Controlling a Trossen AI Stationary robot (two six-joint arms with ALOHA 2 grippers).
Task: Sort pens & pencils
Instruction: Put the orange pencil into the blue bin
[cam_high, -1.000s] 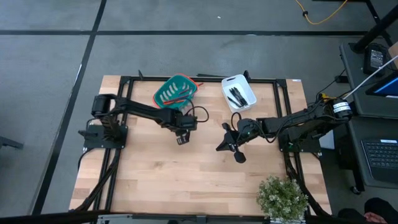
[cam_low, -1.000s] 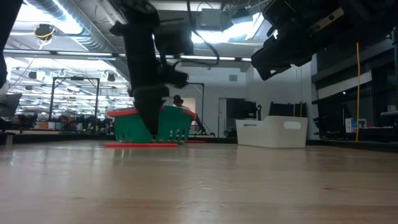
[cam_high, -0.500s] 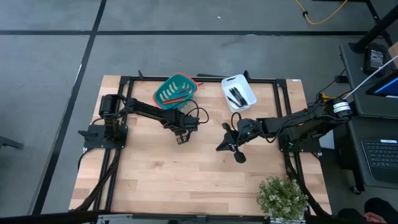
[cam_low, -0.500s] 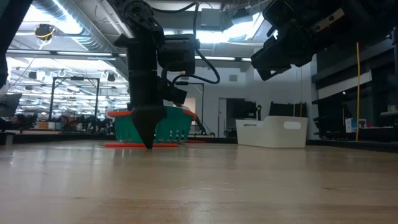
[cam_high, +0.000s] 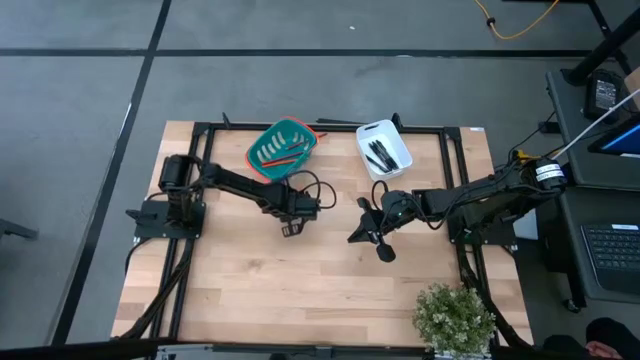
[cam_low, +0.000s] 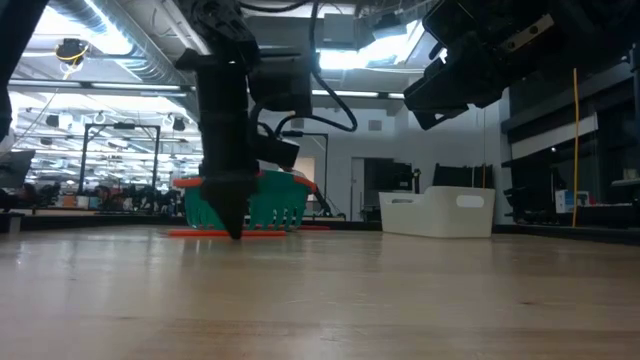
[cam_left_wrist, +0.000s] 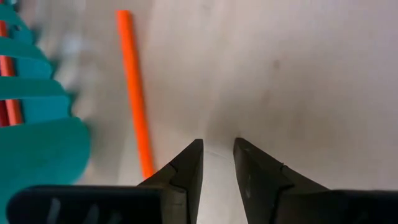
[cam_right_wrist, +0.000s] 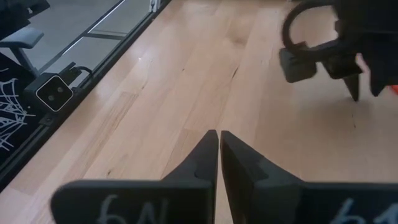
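Observation:
One orange pencil (cam_left_wrist: 134, 93) lies flat on the table in front of the green basket (cam_high: 283, 145), also seen low (cam_low: 270, 233). More pencils (cam_high: 280, 156) lie in that basket. Black pens (cam_high: 380, 153) lie in the white bin (cam_high: 366, 131). My left gripper (cam_left_wrist: 217, 146) points straight down, its tips just above bare wood beside the orange pencil, open by a narrow gap with nothing between the fingers. My right gripper (cam_right_wrist: 217, 134) hovers shut above the table's middle right (cam_high: 358, 236).
The basket (cam_low: 270, 205) and the bin (cam_low: 440, 212) stand at the table's far edge. A potted plant (cam_high: 455, 315) sits at the near right corner. Bare wood lies between the arms and along the near edge. A black frame borders the table.
My left gripper has tipped from a slant to pointing straight down, has come down close to the table beside the orange pencil, and has hardly moved sideways. The pencil has stayed where it was.

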